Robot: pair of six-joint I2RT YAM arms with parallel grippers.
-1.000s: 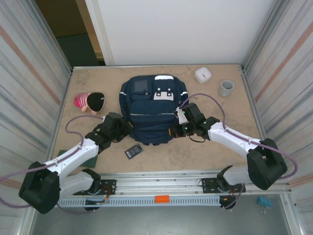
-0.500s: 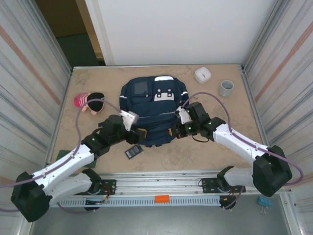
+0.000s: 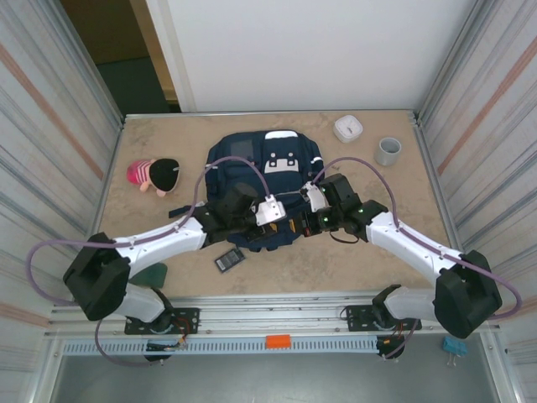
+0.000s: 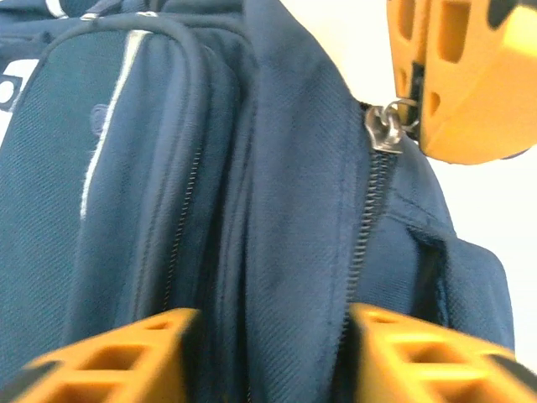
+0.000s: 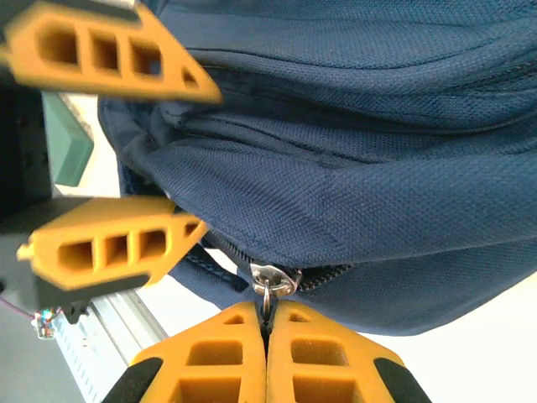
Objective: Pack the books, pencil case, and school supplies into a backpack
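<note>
Basically nothing is packed yet. The backpack (image 3: 262, 180) lies flat in the middle of the worktop (image 3: 168, 143), nearer the far edge, front pockets up. The stretch of main zip I can see looks closed, so I judge this to be the opening step, with all the loading left to do. My right gripper (image 5: 267, 312) is fully closed, pinching the ring of the zipper pull (image 5: 273, 280) at the bag's near edge. My left gripper (image 4: 267, 315) is partly open, its fingers (image 5: 109, 50) straddling a fold of backpack fabric just beside that pull. I can't tell whether it bites the cloth or only brackets it. Outside the bag: the dark green book (image 3: 151, 273) is at the near left corner, beside my left arm's base. The pink-and-black plush thing (image 3: 155, 175) is near the left edge and may be the pencil case. The black rectangle with grey panel (image 3: 229, 260) is by the near edge, just in front of the bag. The white round device (image 3: 347, 128) and grey cup (image 3: 388, 151) sit toward the far right corner and aren't mine to pack. On views: the overhead gives the layout and loose items, but both grippers merge into one dark clump at the bag's edge. The right wrist resolves the pinch on the ring and shows my left fingers spread. The left wrist shows zip teeth meshed below the slider.
</note>
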